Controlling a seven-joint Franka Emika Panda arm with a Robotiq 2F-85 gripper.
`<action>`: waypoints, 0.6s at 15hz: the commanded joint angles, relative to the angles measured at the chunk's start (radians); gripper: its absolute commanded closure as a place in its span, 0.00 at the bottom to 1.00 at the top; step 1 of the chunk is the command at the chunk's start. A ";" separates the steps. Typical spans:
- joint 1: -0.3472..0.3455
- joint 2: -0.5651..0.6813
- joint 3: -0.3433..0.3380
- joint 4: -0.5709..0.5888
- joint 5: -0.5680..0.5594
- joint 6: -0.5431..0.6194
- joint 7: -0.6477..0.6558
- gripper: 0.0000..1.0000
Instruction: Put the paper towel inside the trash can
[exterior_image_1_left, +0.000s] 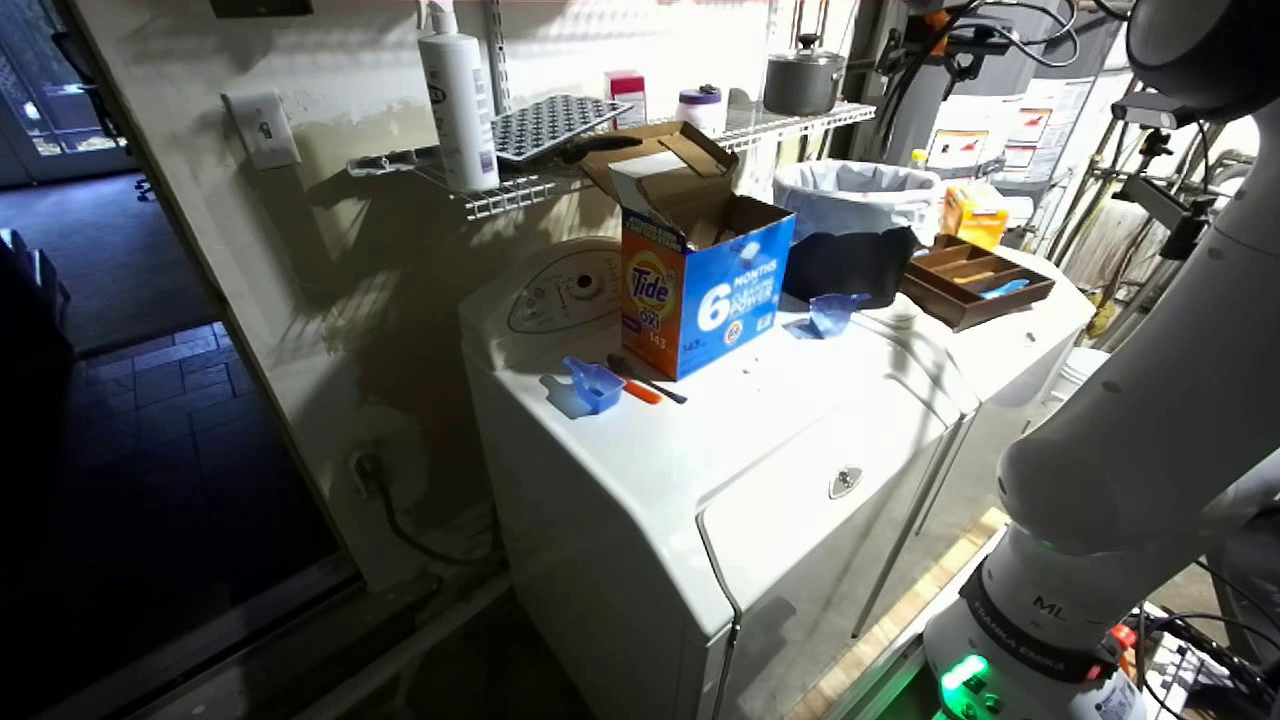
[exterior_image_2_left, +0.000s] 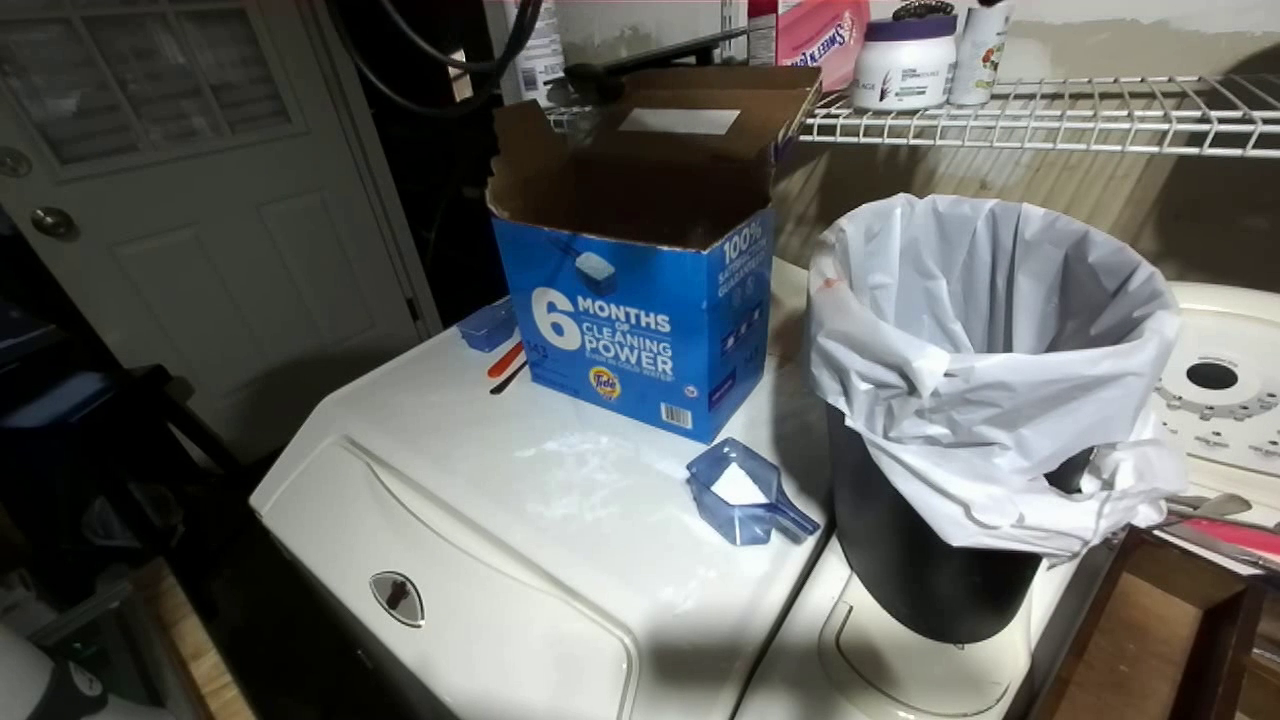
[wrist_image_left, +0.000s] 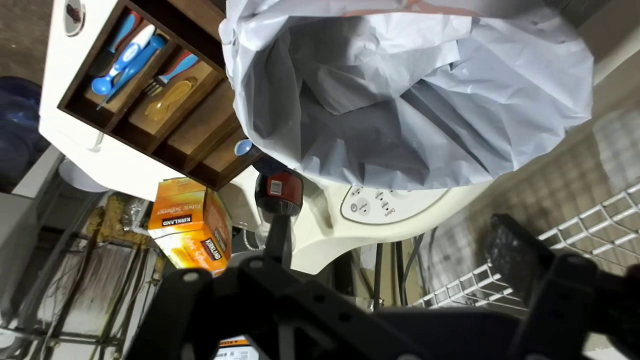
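The trash can is a dark bin with a whitish liner folded over its rim. It shows in both exterior views (exterior_image_1_left: 852, 268) (exterior_image_2_left: 915, 550), and its liner fills the top of the wrist view (wrist_image_left: 430, 145). A whiter sheet with straight edges, which looks like the paper towel (wrist_image_left: 395, 55), lies inside the liner in the wrist view. It cannot be made out in the exterior views. My gripper (wrist_image_left: 390, 225) is open, with its two fingers wide apart and nothing between them. It is above the trash can, toward the control panel side. The gripper is outside the second exterior view.
An open blue Tide box (exterior_image_2_left: 620, 320) stands beside the trash can. A wooden tray with cutlery (wrist_image_left: 195, 125) is on its other side. Blue scoops (exterior_image_2_left: 738, 490) (exterior_image_1_left: 594, 386) lie on the washer. A wire shelf (wrist_image_left: 480, 290) and an orange softener box (wrist_image_left: 187, 215) are near.
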 joint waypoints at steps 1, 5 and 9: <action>-0.003 -0.007 0.006 -0.006 -0.008 -0.004 0.009 0.00; -0.003 -0.026 0.011 -0.033 -0.019 -0.005 0.021 0.00; -0.003 -0.028 0.011 -0.036 -0.020 -0.005 0.023 0.00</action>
